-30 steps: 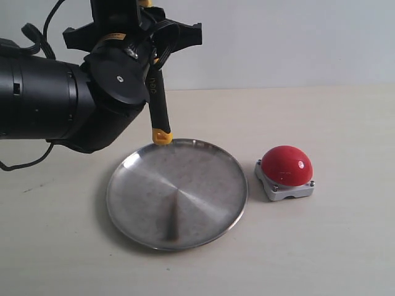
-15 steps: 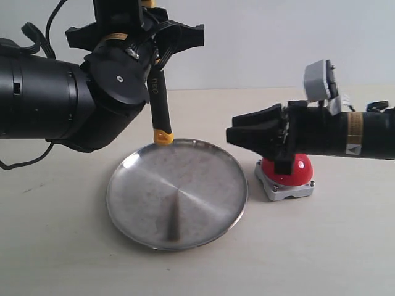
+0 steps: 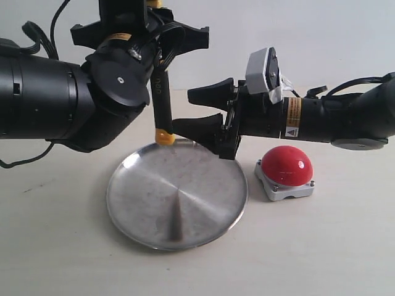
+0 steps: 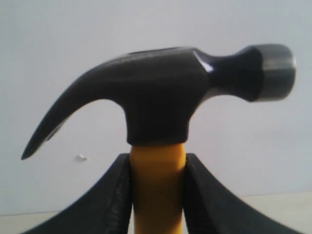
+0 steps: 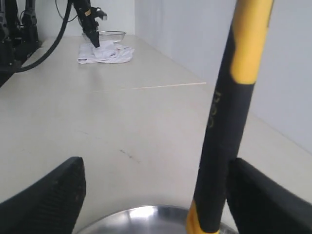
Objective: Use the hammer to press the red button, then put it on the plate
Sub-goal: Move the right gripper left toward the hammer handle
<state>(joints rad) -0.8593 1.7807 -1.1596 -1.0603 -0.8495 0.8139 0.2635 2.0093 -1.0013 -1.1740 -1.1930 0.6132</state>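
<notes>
My left gripper point(image 4: 157, 163) is shut on the hammer's yellow neck, just under the dark head point(image 4: 165, 97). The hammer point(image 3: 162, 102) hangs upright, and its yellow end hovers at the far rim of the silver plate point(image 3: 185, 203). My right gripper point(image 3: 182, 111) reaches in from the right, open. Its fingers stand just short of the lower black handle point(image 5: 222, 141), which is close to one finger point(image 5: 265, 200). The plate's rim point(image 5: 146, 217) lies below them. The red button point(image 3: 286, 165) sits on its grey base to the right of the plate, under the right arm.
The bulky black left arm point(image 3: 55, 102) fills the upper left. Far along the table, the right wrist view shows a white cloth point(image 5: 105, 51), a glass bowl point(image 5: 106, 35) and a dark stand with cables point(image 5: 85, 17). A pale wall runs behind the table.
The right arm came in from the right, passed over the red button and neared the hammer's handle while its jaws spread apart. The left gripper and hammer barely moved.
</notes>
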